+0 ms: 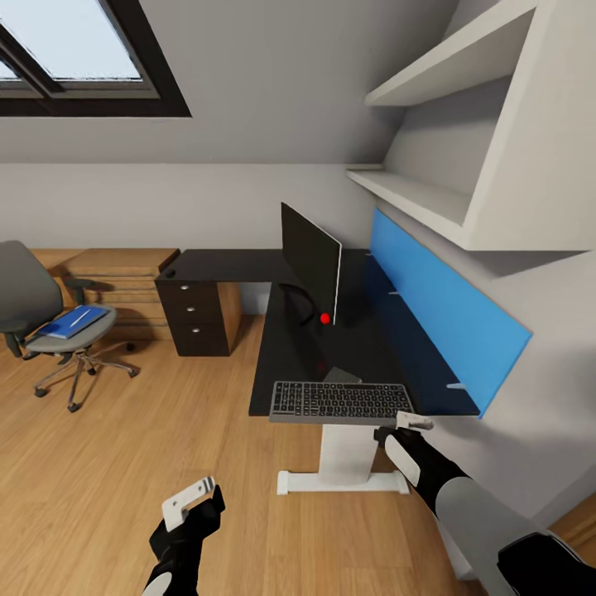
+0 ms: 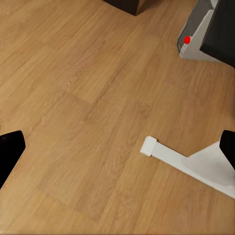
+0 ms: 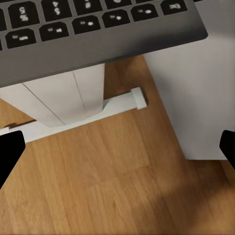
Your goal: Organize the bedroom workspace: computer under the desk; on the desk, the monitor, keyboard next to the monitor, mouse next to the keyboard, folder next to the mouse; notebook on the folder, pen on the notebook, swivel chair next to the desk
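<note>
The glossy black desk (image 1: 290,356) carries the black monitor (image 1: 310,263), standing edge-on. The grey-framed keyboard (image 1: 341,402) lies at the desk's near edge, and in the right wrist view the keyboard (image 3: 98,29) overhangs the white pedestal leg (image 3: 68,100). My right gripper (image 1: 411,424) is open just off the keyboard's right end, with nothing between its fingers (image 3: 10,152). My left gripper (image 1: 189,499) hangs open low over the wood floor. The grey computer (image 2: 193,36) with its red light stands under the desk. At far left the swivel chair (image 1: 33,302) holds the blue folder (image 1: 74,321).
A black three-drawer unit (image 1: 199,319) closes the desk's far end, with low light-wood shelving (image 1: 116,277) behind it. A blue wall panel (image 1: 447,314) and white shelves (image 1: 422,194) line the wall right of the desk. The white desk foot (image 2: 181,159) lies on the floor.
</note>
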